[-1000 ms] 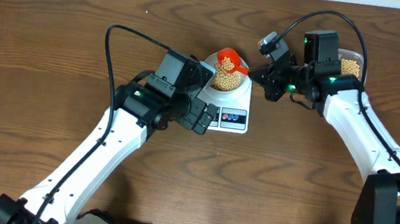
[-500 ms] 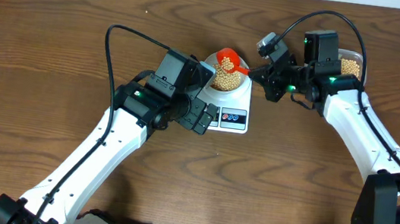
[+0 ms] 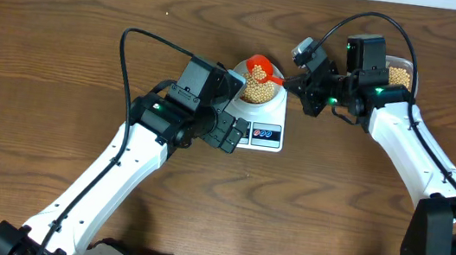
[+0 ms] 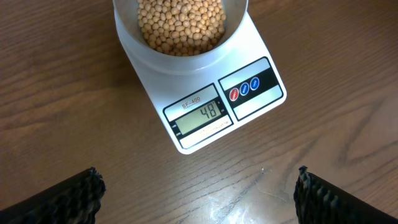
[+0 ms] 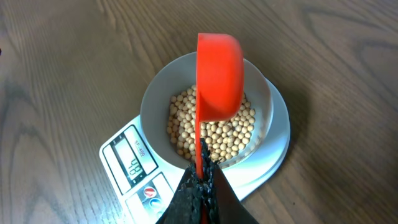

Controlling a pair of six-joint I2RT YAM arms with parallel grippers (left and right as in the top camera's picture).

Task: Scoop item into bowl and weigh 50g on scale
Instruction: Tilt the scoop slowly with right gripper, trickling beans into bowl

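The pale bowl (image 3: 257,86) sits on the white scale (image 3: 264,134), and tan beans (image 5: 221,130) fill it. The scale's display (image 4: 202,114) reads 48. My right gripper (image 5: 202,180) is shut on the thin handle of a red scoop (image 5: 219,76), whose cup is tipped on its side over the bowl. The scoop (image 3: 261,64) shows above the bowl's far rim in the overhead view. My left gripper (image 4: 198,193) hangs open over bare wood just in front of the scale, its fingers (image 4: 68,198) wide apart and holding nothing.
A clear plastic tub (image 3: 401,75) holding more beans stands at the back right, behind my right arm (image 3: 409,145). My left arm (image 3: 133,155) stretches across the table's middle toward the scale. The table's far edge runs along the top.
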